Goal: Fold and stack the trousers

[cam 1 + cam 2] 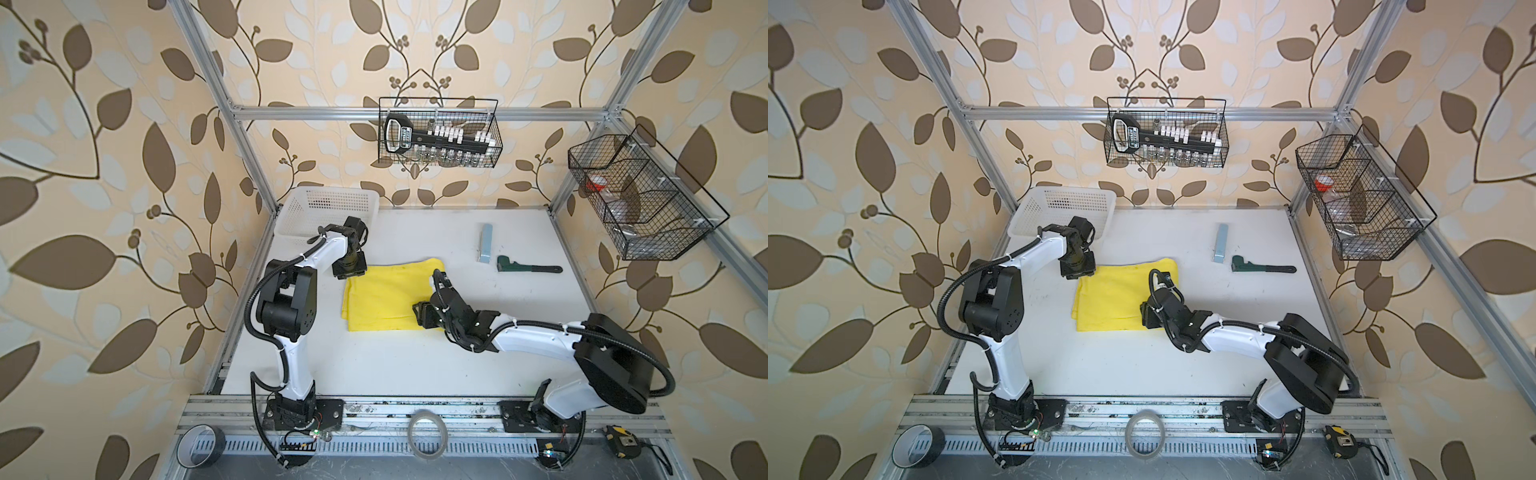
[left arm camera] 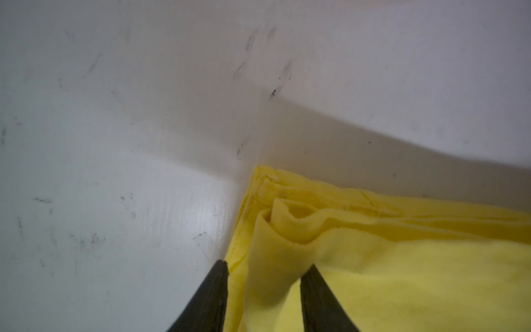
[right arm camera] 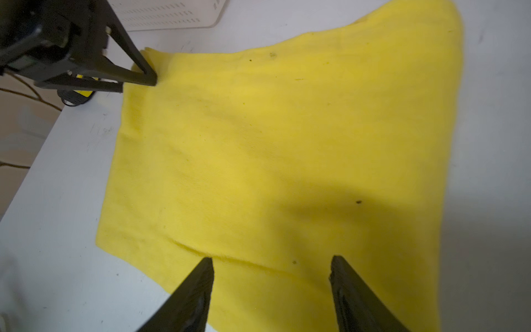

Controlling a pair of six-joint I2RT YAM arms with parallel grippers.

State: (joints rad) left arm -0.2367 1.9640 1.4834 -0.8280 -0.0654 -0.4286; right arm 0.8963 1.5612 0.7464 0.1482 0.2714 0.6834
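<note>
Our left end effector [image 2: 267, 267] straddles a corner of the trousers [image 2: 402, 273], narrowly parted; our right end effector [image 3: 272, 259] gapes wide over their edge.

I see the bright yellow trousers [image 1: 386, 297] folded into a flat, almost square pile near the middle of the white table [image 1: 374, 374]. Their layers show along the left edge. A few small dark specks dot the soft top
</note>
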